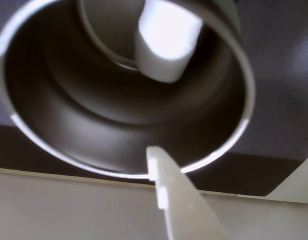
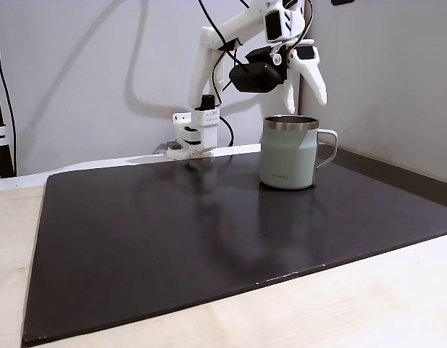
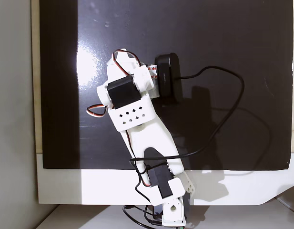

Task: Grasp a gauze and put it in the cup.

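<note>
So the end effector is hanging right above the cup, which stands upright on the black mat toward the right middle of the side-on fixed view, handle sticking out to the right of the frame. The two white fingers are splayed apart with nothing between them, so it's open and fairly wide; one fingertip points down just over the steel rim, the other sits a bit higher to the right. In the wrist view you're looking straight down the cup's mouth, and the gauze is inside, in the upper middle of the frame. It looks tilted rather than flat: long axis runs from upper right down to lower left in the picture, the rounded lower end toward the cup's bottom and the upper end leaning near the far wall. It's blurry and overexposed, so can't say exactly what it's touching. One white finger pokes up from the bottom edge, its tip just overlapping the near rim. The top-down fixed view shows the arm over the mat, which lies on a pale table.
</note>
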Action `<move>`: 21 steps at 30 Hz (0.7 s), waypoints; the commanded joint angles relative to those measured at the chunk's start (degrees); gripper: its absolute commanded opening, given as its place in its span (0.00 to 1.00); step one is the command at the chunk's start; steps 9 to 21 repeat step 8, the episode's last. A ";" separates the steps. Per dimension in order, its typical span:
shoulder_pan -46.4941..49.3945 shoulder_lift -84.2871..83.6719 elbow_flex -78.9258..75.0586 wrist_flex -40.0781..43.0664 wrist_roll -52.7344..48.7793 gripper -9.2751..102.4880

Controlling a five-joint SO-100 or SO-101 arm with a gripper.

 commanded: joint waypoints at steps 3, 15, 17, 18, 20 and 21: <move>-0.18 1.41 -1.67 0.00 -0.53 0.44; -0.09 1.58 -1.67 0.00 -0.70 0.44; -0.09 1.58 -1.67 0.00 -0.70 0.44; -0.09 1.58 -1.67 0.00 -0.70 0.44; -0.09 1.58 -1.67 0.00 -0.70 0.44; -0.09 1.58 -1.67 0.00 -0.70 0.44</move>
